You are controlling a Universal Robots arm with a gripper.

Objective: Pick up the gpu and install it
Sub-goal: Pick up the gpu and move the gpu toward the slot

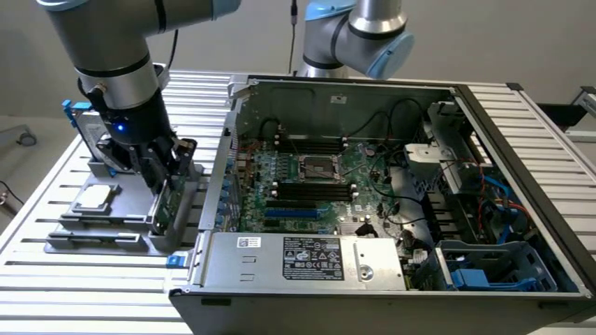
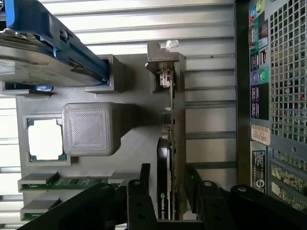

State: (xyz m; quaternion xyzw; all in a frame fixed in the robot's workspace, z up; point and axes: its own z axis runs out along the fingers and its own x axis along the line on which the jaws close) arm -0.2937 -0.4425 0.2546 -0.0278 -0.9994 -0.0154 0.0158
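Observation:
The gpu stands on edge in a slot of the grey parts holder, with its black shroud on one face, its green board on the other and its silver bracket at the far end. In the exterior view the gpu is at the left of the computer case. My gripper is lowered over the card and is open. One black finger stands beside the shroud and the other finger beside the board, each with a small gap to the card. In the exterior view the gripper hangs straight down over the holder.
The holder also carries a silver hard drive with blue rails, a CPU, memory sticks and a grey block. The open computer case with its motherboard lies close by. A second arm stands behind the case.

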